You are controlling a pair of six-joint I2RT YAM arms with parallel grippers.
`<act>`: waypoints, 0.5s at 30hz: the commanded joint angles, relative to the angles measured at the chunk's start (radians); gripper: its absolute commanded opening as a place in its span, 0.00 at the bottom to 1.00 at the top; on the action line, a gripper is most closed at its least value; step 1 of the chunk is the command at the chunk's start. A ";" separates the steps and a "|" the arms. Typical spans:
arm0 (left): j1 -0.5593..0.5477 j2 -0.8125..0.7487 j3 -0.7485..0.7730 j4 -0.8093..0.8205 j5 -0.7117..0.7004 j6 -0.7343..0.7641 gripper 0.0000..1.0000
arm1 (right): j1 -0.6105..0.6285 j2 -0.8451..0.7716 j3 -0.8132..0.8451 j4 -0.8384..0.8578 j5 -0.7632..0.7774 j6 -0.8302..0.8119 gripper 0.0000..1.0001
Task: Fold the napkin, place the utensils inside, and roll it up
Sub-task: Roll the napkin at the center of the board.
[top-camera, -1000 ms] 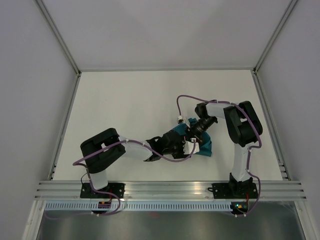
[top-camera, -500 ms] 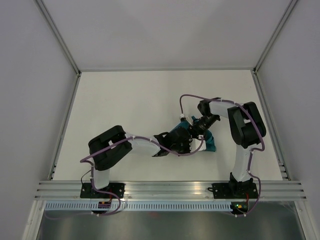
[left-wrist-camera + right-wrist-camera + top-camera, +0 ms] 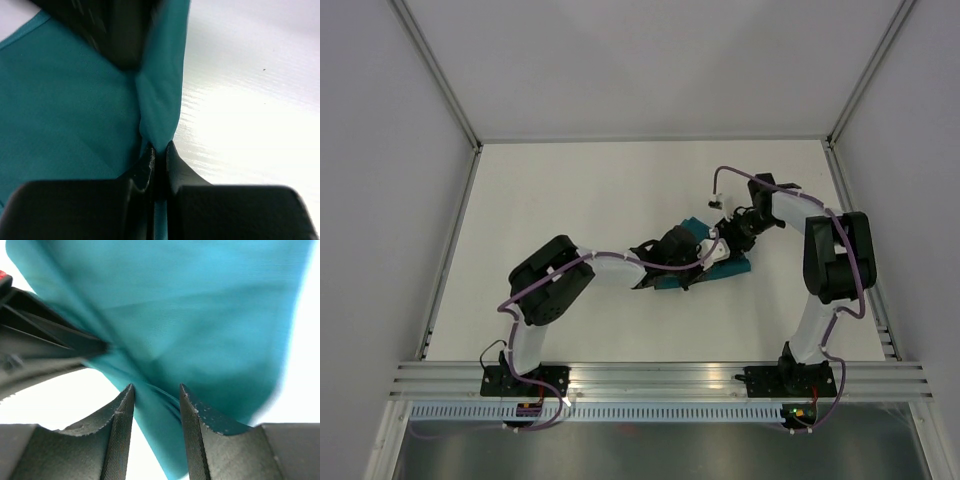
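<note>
The teal napkin (image 3: 734, 267) lies bunched right of the table's middle, between both wrists. My left gripper (image 3: 708, 254) reaches it from the left and is shut on a narrow fold of the cloth (image 3: 161, 85), which is pinched at the fingertips (image 3: 159, 151). My right gripper (image 3: 730, 236) comes from the back right. It is open, with a loose ridge of napkin (image 3: 200, 315) running between its spread fingers (image 3: 156, 392). The dark left gripper (image 3: 45, 352) shows at the left of the right wrist view. The utensils are out of view.
The white table (image 3: 580, 200) is bounded by metal frame posts and grey walls at the left, back and right. An aluminium rail (image 3: 660, 378) carrying both arm bases runs along the near edge. Purple cables loop off both arms.
The left gripper has shut on the napkin fold and pushed right. The right gripper has let go, spread its jaws and drawn back toward the right rear, and the cloth bundle has shifted.
</note>
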 commanded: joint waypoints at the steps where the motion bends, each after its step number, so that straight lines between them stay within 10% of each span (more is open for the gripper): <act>1: 0.045 0.068 -0.010 -0.144 0.196 -0.144 0.02 | -0.061 -0.102 0.010 0.160 0.063 0.014 0.47; 15: 0.185 0.261 0.134 -0.318 0.586 -0.305 0.02 | -0.034 -0.412 -0.260 0.217 -0.026 -0.230 0.54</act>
